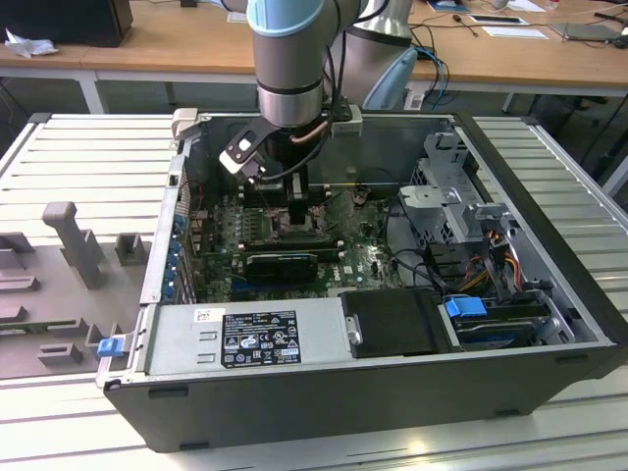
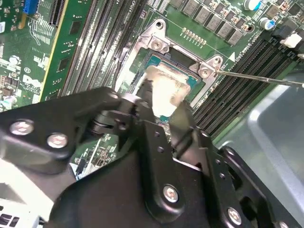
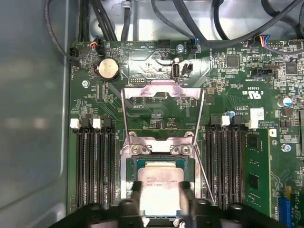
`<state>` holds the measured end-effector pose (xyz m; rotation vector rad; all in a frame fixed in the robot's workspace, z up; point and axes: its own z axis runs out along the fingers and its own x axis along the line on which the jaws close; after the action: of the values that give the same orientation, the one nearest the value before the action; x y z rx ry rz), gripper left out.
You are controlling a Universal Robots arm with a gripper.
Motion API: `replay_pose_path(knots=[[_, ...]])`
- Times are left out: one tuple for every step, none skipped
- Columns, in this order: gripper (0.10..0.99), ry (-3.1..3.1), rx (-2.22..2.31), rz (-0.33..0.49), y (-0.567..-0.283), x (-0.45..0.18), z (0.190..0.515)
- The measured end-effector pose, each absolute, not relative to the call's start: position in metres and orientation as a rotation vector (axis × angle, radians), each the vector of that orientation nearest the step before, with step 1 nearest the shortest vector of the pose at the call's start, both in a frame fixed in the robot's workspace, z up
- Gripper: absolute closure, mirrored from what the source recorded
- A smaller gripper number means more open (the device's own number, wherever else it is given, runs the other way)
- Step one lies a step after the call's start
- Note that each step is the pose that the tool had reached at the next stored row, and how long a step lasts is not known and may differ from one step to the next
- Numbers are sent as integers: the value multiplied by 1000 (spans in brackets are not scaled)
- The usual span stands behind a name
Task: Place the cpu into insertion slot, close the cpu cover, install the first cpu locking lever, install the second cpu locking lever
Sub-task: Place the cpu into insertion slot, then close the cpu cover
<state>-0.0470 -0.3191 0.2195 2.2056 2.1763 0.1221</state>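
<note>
Cpu [image 3: 161, 187] is between the open fingers of the gripper [image 3: 161, 208], right over the insertion slot [image 3: 137, 164] in the far part of the case [image 1: 549, 324], toward the exterior view's left; seated or not, cannot tell. Just beside the slot the cpu cover [image 3: 161, 92] is standing flipped open and both locking levers [image 3: 124, 118] are lying unlatched. Placing is underway; cover and levers are waiting undone.

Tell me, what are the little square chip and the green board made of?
The cpu has a pale, matte silvery top, so it is probably metal. The motherboard looks like a stiff green-coated board, slightly glossy, perhaps fibreglass; its thin lines look like metal tracks.
</note>
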Motion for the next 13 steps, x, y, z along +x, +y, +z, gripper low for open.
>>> replay_pose_path(knots=[[745,2176,2206,122,-319,-47,220],[808,2176,2206,122,-319,-47,223],[980,2176,2206,122,-319,-47,225],[980,2176,2206,122,-319,-47,227],[980,2176,2206,122,-319,-47,227],[980,2176,2206,122,-319,-47,228],[980,2176,2206,122,-319,-47,229],[980,2176,2206,122,-319,-47,230],[980,2175,2207,122,-319,-47,232],[980,2175,2207,122,-319,-47,233],[980,2175,2207,122,-319,-47,234],[980,2175,2207,122,-319,-47,235],[980,2175,2207,122,-319,-47,236]])
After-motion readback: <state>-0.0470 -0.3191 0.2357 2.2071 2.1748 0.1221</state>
